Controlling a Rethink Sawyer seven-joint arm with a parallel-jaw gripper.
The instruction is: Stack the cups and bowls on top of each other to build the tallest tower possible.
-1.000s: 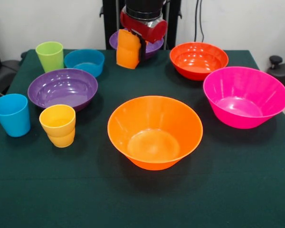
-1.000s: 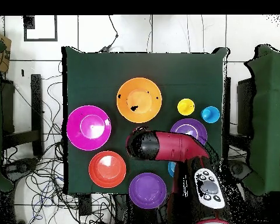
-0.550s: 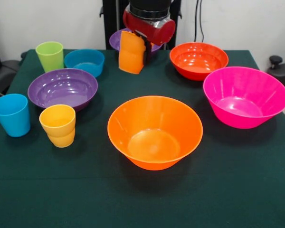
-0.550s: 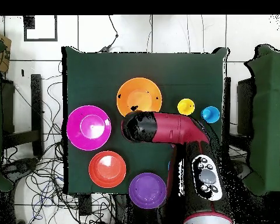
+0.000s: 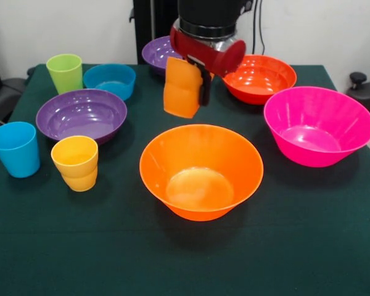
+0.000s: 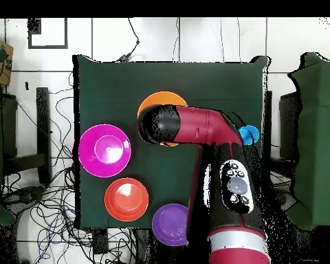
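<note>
Your jaws are clamped on the orange cup, hanging upright just behind and above the wide orange bowl, so lower it forward.

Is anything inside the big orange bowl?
No, the big orange bowl looks empty. The hand holds the orange cup above the table behind it. From overhead, the arm covers most of it.

Lab, loose cables, tiled floor
</note>
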